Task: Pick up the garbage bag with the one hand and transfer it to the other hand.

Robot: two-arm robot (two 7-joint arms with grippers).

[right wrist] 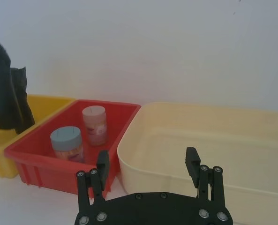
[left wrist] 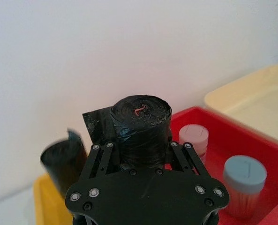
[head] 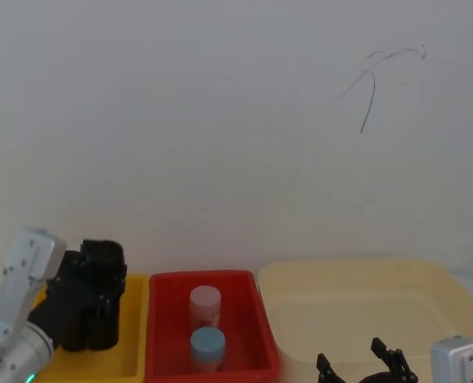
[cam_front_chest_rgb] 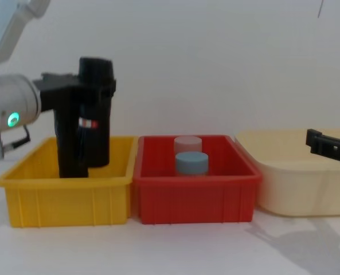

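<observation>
A: Head view?
B: A thick black roll of crinkly plastic, the garbage bag [head: 104, 255], stands upright in the left claw [head: 92, 294], its lower end within a yellow plastic bin [head: 134, 335]. Right of that claw, a red plastic bin [head: 204, 276] holds a pink-capped jar [head: 205, 303] and a blue-capped jar [head: 207, 345].
A: Left wrist?
B: Fingers [left wrist: 101, 159] clamp the roll's sides; a slimmer black roll [left wrist: 63, 161] sits just beside.
A: Right wrist?
B: The right claw [right wrist: 147, 157] stands spread wide at a cream tub [right wrist: 214, 108].
A: Chest?
B: Long axis vertical, red-and-white label [cam_front_chest_rgb: 88, 123] facing forward.
</observation>
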